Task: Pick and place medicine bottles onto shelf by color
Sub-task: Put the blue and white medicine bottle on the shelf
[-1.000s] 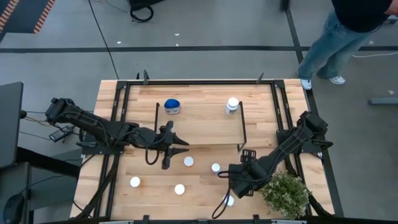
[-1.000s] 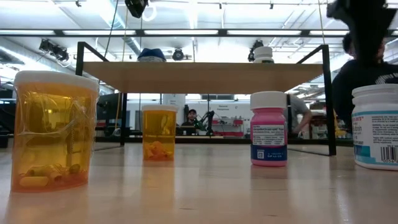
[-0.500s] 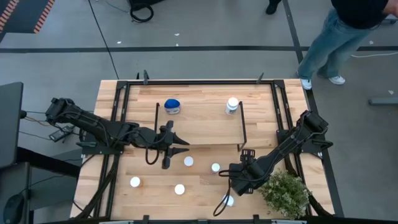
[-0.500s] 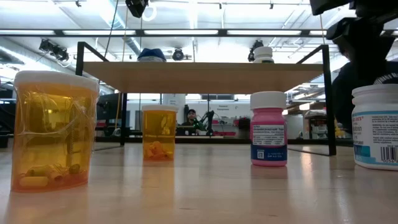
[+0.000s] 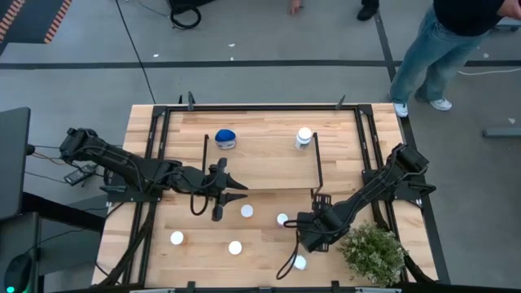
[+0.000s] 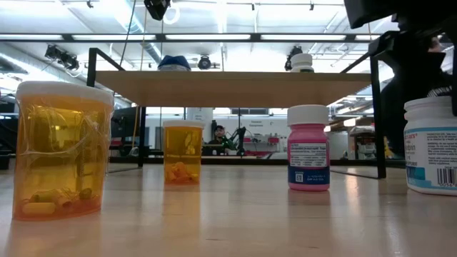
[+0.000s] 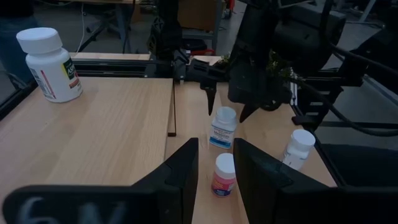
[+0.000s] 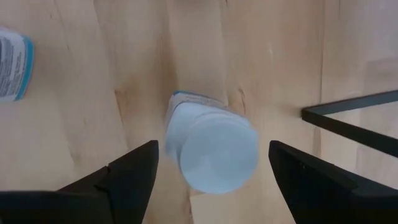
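Wooden table [image 5: 269, 248] | right gripper [image 5: 296, 228] hangs fingers apart, astride white bottle [image 8: 211, 146] just beside shelf [image 5: 260, 159] | center cap, descend straight, probably still above it | left gripper [image 5: 232, 192] waits parted near pink bottle [image 7: 223, 175]

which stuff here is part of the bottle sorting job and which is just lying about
Job:
- medicine bottles on the table, e.g. pink bottle, orange bottle
- shelf with blue bottle and white bottle
- open right hand over a bottle

Lying about:
- green plant

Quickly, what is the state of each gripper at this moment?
Left gripper: mostly closed, holding nothing.
Right gripper: open, above a white-capped bottle, not gripping it.
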You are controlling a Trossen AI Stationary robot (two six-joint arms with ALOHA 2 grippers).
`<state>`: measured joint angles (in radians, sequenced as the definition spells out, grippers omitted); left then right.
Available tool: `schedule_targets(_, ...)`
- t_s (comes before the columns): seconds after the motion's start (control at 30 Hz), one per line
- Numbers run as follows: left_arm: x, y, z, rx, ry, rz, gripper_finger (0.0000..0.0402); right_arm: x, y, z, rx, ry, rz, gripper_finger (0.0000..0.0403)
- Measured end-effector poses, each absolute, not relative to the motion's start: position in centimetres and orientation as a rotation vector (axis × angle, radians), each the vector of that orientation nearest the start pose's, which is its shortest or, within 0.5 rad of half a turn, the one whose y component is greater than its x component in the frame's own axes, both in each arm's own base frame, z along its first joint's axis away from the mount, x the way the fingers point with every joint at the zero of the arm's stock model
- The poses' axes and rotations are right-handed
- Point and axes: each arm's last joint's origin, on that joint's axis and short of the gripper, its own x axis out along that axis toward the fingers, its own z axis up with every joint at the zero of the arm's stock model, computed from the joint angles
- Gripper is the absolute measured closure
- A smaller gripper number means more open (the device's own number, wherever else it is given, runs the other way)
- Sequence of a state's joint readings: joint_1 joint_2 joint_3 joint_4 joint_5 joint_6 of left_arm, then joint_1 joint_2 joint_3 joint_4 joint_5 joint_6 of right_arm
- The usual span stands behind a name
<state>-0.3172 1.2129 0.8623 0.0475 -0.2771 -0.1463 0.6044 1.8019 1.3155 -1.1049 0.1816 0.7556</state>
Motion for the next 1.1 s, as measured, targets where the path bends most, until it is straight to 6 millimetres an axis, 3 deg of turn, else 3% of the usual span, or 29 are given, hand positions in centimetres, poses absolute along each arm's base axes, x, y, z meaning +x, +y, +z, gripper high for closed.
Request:
schedule_targets(0.4, 25.8, -7.7, 29.4, -0.063, 0.292, -0.017, 0.0294, 27.0, 18.0, 20.3, -0.002, 1.458, -0.235, 0.013)
schedule_targets(0.57, 25.8, -7.7, 29.4, -0.064, 0.292, -0.017, 0.0294, 27.0, 17.9, 20.3, -0.015, 1.442, -0.249, 0.0132)
schedule_targets(0.77, 25.8, -7.7, 29.4, -0.064, 0.292, -0.017, 0.0294, 26.5, 17.6, 18.9, -0.016, 1.463, -0.26, 0.0132)
schedule_targets(1.1, 25.8, -7.7, 29.4, -0.062, 0.292, -0.017, 0.0294, 26.5, 17.7, 19.3, 0.011, 1.459, -0.249, 0.0133)
